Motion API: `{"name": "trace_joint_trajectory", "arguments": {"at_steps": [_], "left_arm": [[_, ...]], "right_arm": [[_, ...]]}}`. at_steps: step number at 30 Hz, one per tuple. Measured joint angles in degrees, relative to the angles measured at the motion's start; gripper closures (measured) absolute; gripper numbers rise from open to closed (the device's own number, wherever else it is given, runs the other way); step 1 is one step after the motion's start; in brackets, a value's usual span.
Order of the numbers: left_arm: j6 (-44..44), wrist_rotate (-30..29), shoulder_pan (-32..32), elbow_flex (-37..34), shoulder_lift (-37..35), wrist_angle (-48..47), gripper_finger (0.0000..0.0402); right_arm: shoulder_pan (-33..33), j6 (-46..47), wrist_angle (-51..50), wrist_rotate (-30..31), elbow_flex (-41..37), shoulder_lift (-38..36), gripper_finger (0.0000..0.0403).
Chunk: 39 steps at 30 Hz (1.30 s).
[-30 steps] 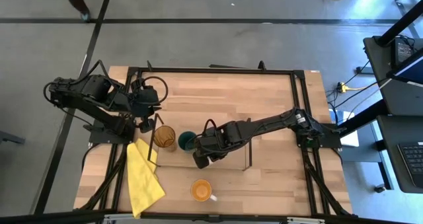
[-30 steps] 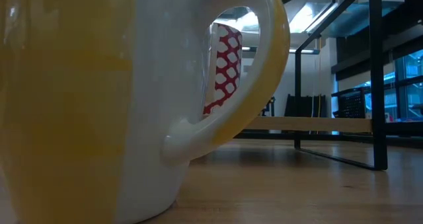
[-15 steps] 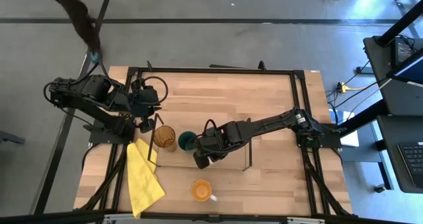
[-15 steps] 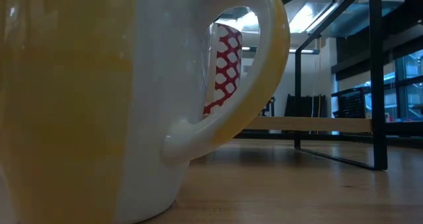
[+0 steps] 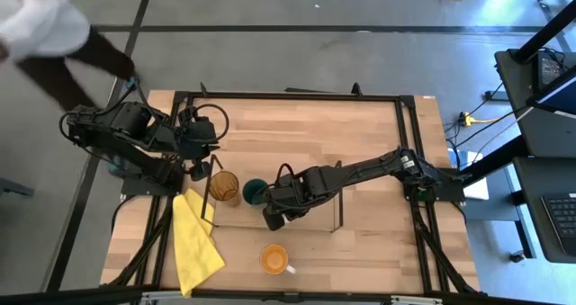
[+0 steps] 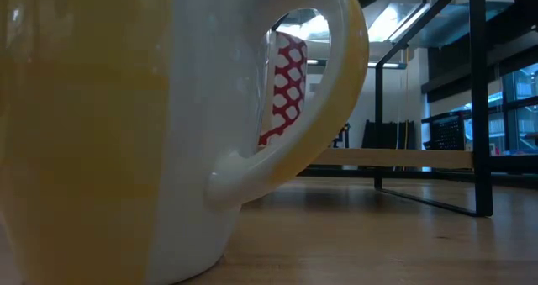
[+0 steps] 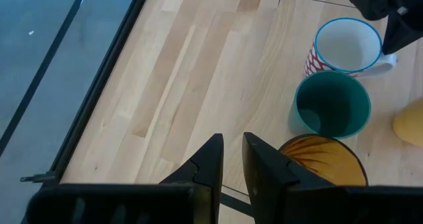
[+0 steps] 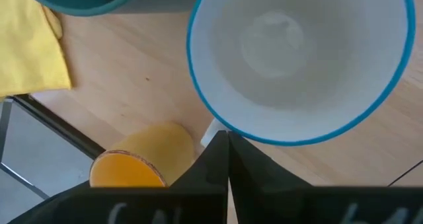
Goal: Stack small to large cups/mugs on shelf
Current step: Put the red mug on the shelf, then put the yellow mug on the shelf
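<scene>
right gripper (image 8: 228, 159): we hold nothing, jaws closed above the white mug's (image 8: 297, 59) handle, on the shelf (image 5: 236, 217) beside the green cup (image 5: 255, 192) | left gripper (image 7: 230, 159): nearly closed, empty, by the amber tumbler (image 5: 224, 186) | risk: shut fingers may bump the white mug into the green cup

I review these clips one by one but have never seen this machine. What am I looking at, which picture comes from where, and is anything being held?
Two dark robot arms work at a wooden table. The overhead picture shows both. The left gripper waits beside the amber tumbler. The right gripper is shut at the white mug, empty, just above its handle. A green cup stands between tumbler and mug on the low shelf. An orange mug and yellow cloth lie nearer the front. The table-level picture is filled by the orange mug. The other two come from cameras on each wrist.
</scene>
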Motion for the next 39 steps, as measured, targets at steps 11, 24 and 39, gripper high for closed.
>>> {"name": "trace_joint_trajectory", "arguments": {"at_steps": [11,24,39], "left_arm": [[0.0,0.0,0.0,0.0,0.0,0.0,0.0350],[0.0,0.0,0.0,0.0,0.0,0.0,0.0350],[0.0,0.0,0.0,0.0,0.0,0.7,0.0350]], "right_arm": [[-0.3,-0.1,0.0,0.8,0.0,0.0,0.0398],[-0.3,-0.4,0.1,2.9,0.0,0.0,0.0392],[0.1,-4.1,-1.1,4.7,6.5,0.0,0.0345]]}}
